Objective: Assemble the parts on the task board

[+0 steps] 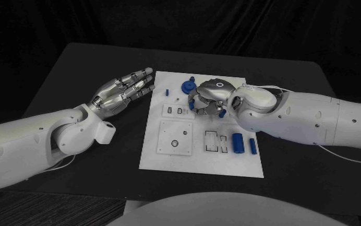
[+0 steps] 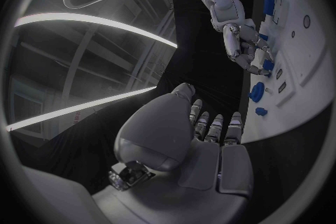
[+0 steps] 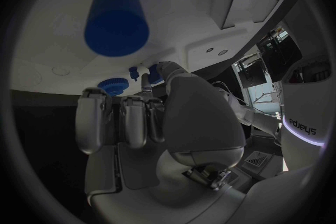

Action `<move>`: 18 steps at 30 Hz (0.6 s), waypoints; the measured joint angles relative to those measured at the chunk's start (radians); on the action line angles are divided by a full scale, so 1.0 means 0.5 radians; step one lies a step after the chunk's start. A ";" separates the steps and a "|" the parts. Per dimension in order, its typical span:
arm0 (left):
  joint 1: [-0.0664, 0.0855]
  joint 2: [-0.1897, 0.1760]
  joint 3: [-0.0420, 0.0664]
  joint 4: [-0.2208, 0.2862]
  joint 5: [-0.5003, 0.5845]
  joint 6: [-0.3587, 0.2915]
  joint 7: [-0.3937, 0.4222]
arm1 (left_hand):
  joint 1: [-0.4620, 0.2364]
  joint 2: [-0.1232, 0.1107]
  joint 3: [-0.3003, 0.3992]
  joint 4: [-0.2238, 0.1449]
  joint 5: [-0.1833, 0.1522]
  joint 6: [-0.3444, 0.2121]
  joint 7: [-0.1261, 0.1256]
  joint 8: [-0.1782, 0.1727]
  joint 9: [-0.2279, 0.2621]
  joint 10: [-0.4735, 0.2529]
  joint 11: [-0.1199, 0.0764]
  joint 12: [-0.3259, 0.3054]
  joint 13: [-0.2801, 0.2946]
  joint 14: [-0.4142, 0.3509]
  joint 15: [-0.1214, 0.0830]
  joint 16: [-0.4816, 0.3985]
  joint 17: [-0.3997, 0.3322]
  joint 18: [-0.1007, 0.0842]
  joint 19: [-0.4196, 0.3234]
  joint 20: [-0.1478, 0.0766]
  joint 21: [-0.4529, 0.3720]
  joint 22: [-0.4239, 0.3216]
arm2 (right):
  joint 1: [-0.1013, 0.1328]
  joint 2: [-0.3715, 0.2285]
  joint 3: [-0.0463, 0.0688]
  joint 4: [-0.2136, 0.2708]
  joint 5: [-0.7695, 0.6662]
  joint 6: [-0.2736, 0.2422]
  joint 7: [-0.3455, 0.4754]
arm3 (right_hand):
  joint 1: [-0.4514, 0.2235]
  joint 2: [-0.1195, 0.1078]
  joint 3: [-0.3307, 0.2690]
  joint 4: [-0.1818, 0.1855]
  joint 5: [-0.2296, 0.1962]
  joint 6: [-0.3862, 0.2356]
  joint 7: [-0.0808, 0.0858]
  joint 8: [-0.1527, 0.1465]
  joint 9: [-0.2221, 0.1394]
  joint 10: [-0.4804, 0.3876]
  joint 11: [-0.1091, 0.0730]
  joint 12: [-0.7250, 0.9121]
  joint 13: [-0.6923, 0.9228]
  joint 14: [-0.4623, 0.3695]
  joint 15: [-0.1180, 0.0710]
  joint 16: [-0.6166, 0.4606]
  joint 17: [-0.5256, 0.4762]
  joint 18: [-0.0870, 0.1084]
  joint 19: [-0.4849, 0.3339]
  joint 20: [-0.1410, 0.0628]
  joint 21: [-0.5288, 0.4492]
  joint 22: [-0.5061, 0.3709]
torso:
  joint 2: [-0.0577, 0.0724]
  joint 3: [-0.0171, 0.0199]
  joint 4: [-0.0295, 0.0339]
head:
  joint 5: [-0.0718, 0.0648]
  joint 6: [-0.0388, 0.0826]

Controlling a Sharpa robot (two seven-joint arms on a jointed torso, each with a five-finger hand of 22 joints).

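Parts (image 1: 238, 143) near-right on task board (image 1: 173, 158) | right hand (image 1: 209, 98) beyond them

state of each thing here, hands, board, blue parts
left hand: open, fingers straight, beside the board, holding nothing
right hand: over the board's far end, fingers down among small blue parts; grip unclear
board: flat on the table
blue cylinder: lying loose on the board
blue gear: on the board, untouched

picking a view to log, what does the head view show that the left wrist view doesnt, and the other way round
Both views: the board's near end, with blue parts lying by the slots. Left wrist view alone: the left hand's palm side, fingers straight, holding nothing. Both: the right hand on the board's far end, by the round blue part.
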 measured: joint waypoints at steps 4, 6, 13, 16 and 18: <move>0.000 0.000 0.000 -0.001 0.000 0.001 -0.001 | 0.000 0.000 0.000 0.000 0.000 0.000 0.000 0.000 0.000 0.000 0.000 0.000 0.000 0.000 0.000 0.000 0.000 0.000 0.000 0.000 0.000 0.000 | -0.002 -0.001 0.000 0.003 0.000 0.001 0.000 | 0.000 0.000 0.002 -0.031 -0.078 0.000 0.000 -0.010 -0.001 -0.004 0.004 0.000 0.000 0.003 0.003 -0.007 0.000 0.000 -0.007 0.007 0.000 0.000 | -0.001 -0.0006 -0.001 | 0.003 0.000; 0.000 0.000 0.000 -0.002 0.000 0.002 -0.002 | 0.000 0.000 0.000 0.000 0.000 0.000 0.000 0.000 0.000 0.000 0.000 0.000 0.000 0.000 0.000 0.000 0.000 0.000 0.000 0.000 0.000 0.000 | -0.003 -0.001 -0.001 0.004 0.000 0.003 0.000 | 0.000 0.000 -0.009 -0.042 -0.164 -0.007 0.007 -0.010 -0.002 0.000 0.015 0.000 0.000 0.003 0.003 -0.007 0.000 0.000 -0.007 0.007 -0.008 0.000 | -0.001 -0.0008 -0.001 | 0.003 0.000; 0.000 0.003 0.000 -0.004 0.000 0.005 -0.003 | 0.000 0.000 0.011 0.000 0.000 -0.007 0.007 0.000 0.000 0.000 0.000 0.000 0.000 0.000 0.000 0.000 0.000 0.000 -0.007 0.007 -0.008 0.000 | -0.006 -0.001 -0.001 0.004 -0.023 0.013 -0.001 | -0.041 -0.013 -0.044 -0.099 -0.486 -0.045 0.010 -0.041 -0.007 0.000 0.015 0.000 0.000 0.003 0.003 -0.007 0.000 0.000 -0.007 0.007 -0.018 0.000 | -0.002 -0.0019 -0.001 | -0.003 0.000; 0.000 0.005 0.000 -0.006 0.000 0.006 -0.004 | 0.000 0.000 0.011 0.000 0.000 -0.007 0.007 0.000 0.000 0.000 0.000 0.000 0.000 0.000 0.000 0.000 0.000 0.000 -0.007 0.007 -0.007 0.000 | -0.006 -0.001 0.000 0.005 -0.043 0.017 -0.001 | -0.064 -0.016 -0.053 -0.108 -0.554 -0.046 0.011 -0.043 -0.009 0.000 0.015 0.000 0.000 0.003 0.003 -0.015 0.000 0.000 -0.007 0.007 -0.018 0.000 | -0.002 -0.0019 0.000 | -0.005 0.000; 0.000 0.005 0.000 -0.007 0.000 0.007 -0.005 | 0.000 0.000 0.011 0.000 0.000 -0.007 0.007 0.000 0.000 0.000 0.000 0.000 0.000 0.000 0.000 0.000 0.000 0.000 -0.007 0.007 -0.008 0.000 | -0.006 -0.001 0.001 0.005 -0.055 0.019 -0.001 | -0.064 -0.016 -0.063 -0.099 -0.592 -0.058 0.013 -0.053 -0.011 0.000 0.015 0.000 0.000 0.003 0.003 -0.015 0.000 0.000 -0.007 0.007 -0.018 0.000 | -0.003 -0.0017 0.000 | -0.005 0.000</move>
